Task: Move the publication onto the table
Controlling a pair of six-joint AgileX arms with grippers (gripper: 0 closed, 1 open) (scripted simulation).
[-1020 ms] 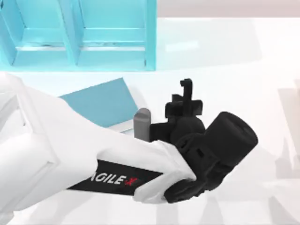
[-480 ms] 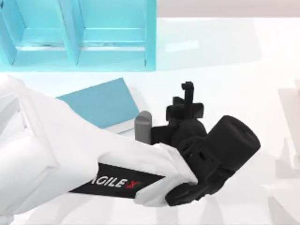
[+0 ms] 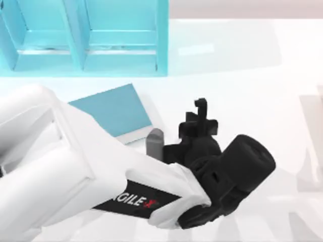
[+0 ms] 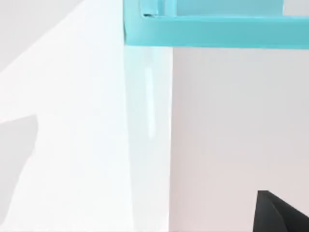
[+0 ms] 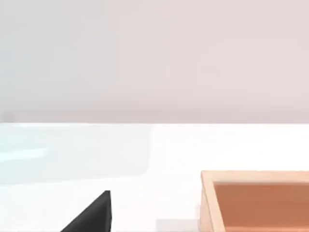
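Nearest the camera in the top view, the white left arm (image 3: 75, 176) sweeps in from the lower left corner, its black band lettered AgileX, and ends in a black wrist near the middle of the worktop (image 3: 242, 80). The left claw (image 3: 201, 107) points toward the far side, one dark finger standing up thin and straight; whether its fingers are apart or together I cannot tell. A short grey cylinder (image 3: 154, 142) (part of the wrist hardware, by the look of it) sits just left of the black housing.

Just beyond the arm, left of the claw, the publication (image 3: 113, 108) lies flat on the white worktop, its teal-blue cover up and a strip of white page edges along its near side. Its left part is hidden under the arm. The claw is beside it, apart from it.

Farther back, along the far left, stands the turquoise shelf unit (image 3: 121, 35), its compartments open toward the camera; the left wrist view catches one edge of it (image 4: 217, 30) above pale wall and worktop.

The right wrist view shows a dark fingertip of the right claw (image 5: 91, 215) over the worktop, near a wooden tray (image 5: 256, 198) of orange-brown colour; how that claw stands I cannot tell.
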